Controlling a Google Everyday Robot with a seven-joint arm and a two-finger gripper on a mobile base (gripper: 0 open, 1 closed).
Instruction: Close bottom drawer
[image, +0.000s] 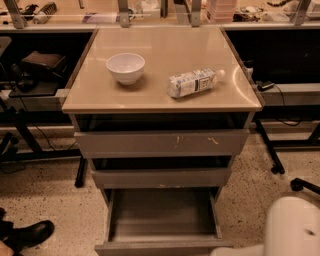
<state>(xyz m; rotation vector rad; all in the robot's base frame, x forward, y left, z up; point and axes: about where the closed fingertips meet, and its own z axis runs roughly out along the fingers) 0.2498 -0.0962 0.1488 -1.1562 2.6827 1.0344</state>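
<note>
The bottom drawer of the beige-topped cabinet stands pulled far out. Its deep grey tray is empty, and its plain front panel sits at the lower edge of the view. Above it, the middle drawer and the top drawer, which has pale scratch marks, each stand slightly out. A white rounded part of my arm shows at the bottom right, just right of the open drawer. My gripper itself is out of view.
A white bowl and a lying plastic bottle rest on the cabinet top. A black shoe is on the speckled floor at bottom left. Desk legs and a caster stand to the right, and dark desks flank the cabinet.
</note>
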